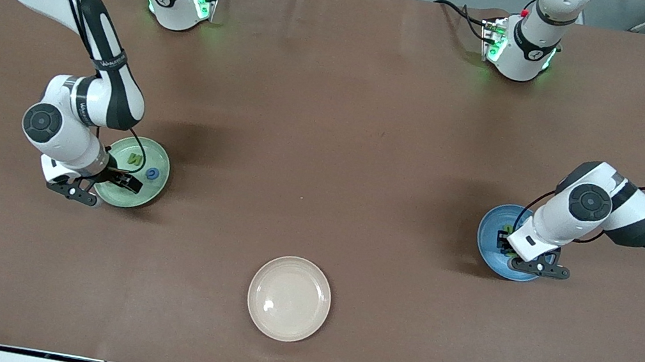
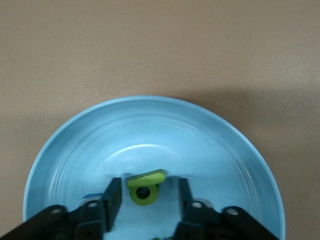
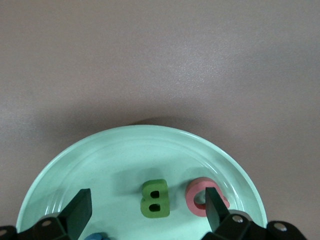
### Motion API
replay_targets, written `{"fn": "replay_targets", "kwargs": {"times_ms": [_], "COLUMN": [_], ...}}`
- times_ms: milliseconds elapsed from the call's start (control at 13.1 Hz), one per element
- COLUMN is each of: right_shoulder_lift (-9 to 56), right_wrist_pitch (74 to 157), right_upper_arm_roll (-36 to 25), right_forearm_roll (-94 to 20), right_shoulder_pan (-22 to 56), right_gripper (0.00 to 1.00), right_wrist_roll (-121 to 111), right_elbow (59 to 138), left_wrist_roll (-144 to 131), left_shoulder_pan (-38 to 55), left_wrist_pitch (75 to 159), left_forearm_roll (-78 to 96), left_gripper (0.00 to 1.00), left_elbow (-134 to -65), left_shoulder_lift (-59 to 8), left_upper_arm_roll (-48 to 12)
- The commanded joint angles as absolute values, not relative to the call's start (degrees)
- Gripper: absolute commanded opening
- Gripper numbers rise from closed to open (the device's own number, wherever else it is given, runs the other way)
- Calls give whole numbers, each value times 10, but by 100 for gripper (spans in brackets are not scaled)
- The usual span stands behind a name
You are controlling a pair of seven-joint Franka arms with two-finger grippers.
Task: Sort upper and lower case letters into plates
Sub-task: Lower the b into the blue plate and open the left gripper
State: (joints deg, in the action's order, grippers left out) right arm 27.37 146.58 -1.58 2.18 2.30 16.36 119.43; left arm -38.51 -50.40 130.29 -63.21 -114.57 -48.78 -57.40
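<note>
**Both grippers low over their plates, fingers apart**

Right gripper (image 1: 110, 178) is over the round shallow pale mint green plate (image 1: 156, 190), which sits toward the right arm's end of the brown table (image 1: 330, 130). Its fingers are spread wide with nothing between them. In the right wrist view the mint green plate (image 3: 125, 150) holds a chunky dark green letter B (image 3: 154, 199) between the two black fingertips (image 3: 79, 209), not touched by either. A pink-red rounded letter (image 3: 199, 196) lies just beside the B, partly covered by the other fingertip; can't tell if they touch. A bit of a blue letter (image 3: 97, 236) shows at the frame edge. From the front, a green letter (image 1: 135, 160) and a blue ring-shaped letter (image 1: 152, 174) lie in that plate.

Left gripper (image 1: 518, 246) is over the round shallow medium blue plate (image 1: 490, 246), toward the left arm's end of the table. Fingers are parted, gripping nothing. In the left wrist view the blue plate (image 2: 75, 145) holds a lime green letter with a round hole (image 2: 145, 186), lying flat between the fingertips (image 2: 113, 200), clear of both. A blue piece (image 2: 92, 196) shows beside one finger, mostly hidden. More letters under the gripper can't be made out from the front.

A round shallow cream-beige plate (image 1: 289, 298) sits mid-table, nearer the front camera than both other plates, well apart from them.
</note>
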Motion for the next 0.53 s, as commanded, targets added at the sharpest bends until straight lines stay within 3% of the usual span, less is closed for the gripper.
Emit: {"fn": "replay_targets", "kwargs": {"times_ms": [0,229,381,458], "right_shoulder_lift": [272,269,270,270], "right_wrist_pitch": [1439,1342,1334,1334], "right_upper_arm_roll": [-9,-5,-6,-6], "right_forearm_roll": [10,9,9,9], "right_shoulder_pan": [17,18,16,16], "right_gripper": [100,100,100,100], "right_wrist_roll": [156,156,156,156], "right_elbow": [1180,1131,1126,1126], "left_wrist_roll": [-390,-388,-387,-386], "left_shoulder_pan": [-504,-513,-513,-508], "left_wrist_pitch": [1306,1286,1280,1280], "left_forearm_roll": [-644,-638,-634,-608], "left_gripper": [100,100,100,100], "left_elbow": [-1148,-1144,-1145,-1149], "left_shoulder_lift": [-472,-462,-461,-424], "left_upper_arm_roll": [-577,-601,-606,-608]}}
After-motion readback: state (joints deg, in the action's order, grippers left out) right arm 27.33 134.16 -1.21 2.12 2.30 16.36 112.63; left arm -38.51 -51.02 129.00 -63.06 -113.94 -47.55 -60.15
